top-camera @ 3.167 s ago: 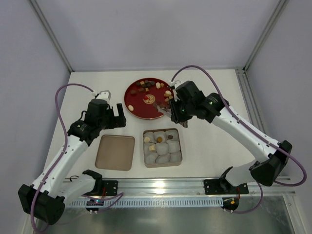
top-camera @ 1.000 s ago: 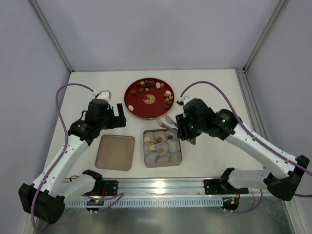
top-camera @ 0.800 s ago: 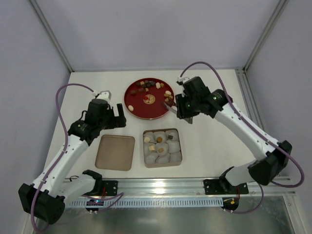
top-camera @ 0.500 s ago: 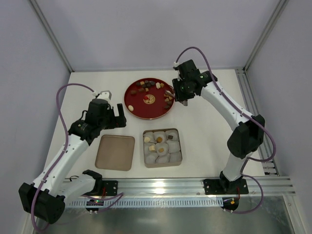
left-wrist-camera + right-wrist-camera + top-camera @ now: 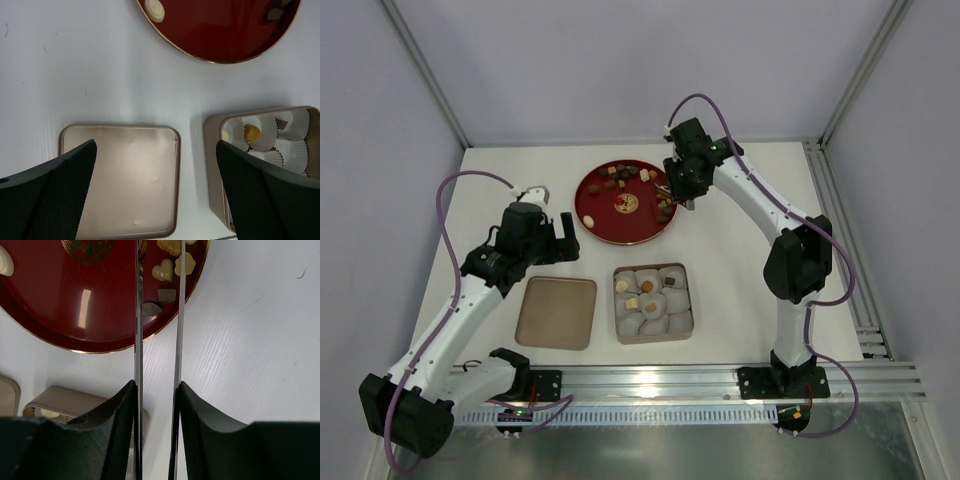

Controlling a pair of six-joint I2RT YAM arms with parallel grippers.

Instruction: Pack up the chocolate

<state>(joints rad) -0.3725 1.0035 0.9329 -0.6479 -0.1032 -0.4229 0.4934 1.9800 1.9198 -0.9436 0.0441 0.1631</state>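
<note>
The chocolate point(image 5: 620, 180) lies as several small brown, tan and cream pieces on a round red plate point(image 5: 588, 215). A few more pieces sit in the paper cups of the square tin point(image 5: 653, 340). My right gripper point(image 5: 678, 190) hangs over the plate's right rim, shut on a pair of metal tongs point(image 5: 178, 315). The two tong blades stand apart over a cream heart piece point(image 5: 163, 271), and their tips run off the frame's top. In the right wrist view the right gripper point(image 5: 157, 385) presses both blades. My left gripper point(image 5: 155, 155) hovers open and empty above the tin's lid point(image 5: 125, 185).
The flat tan lid point(image 5: 557, 312) lies left of the tin. The tin's wall point(image 5: 212, 150) and a gold ball piece point(image 5: 252, 133) show beside my left fingers. The plate point(image 5: 60, 310) fills the upper left of the right wrist view, with the tin's corner point(image 5: 65, 397) below it.
My right arm has swung from above the tin back up to the plate's right side, carrying the tongs. The left arm has not moved.
</note>
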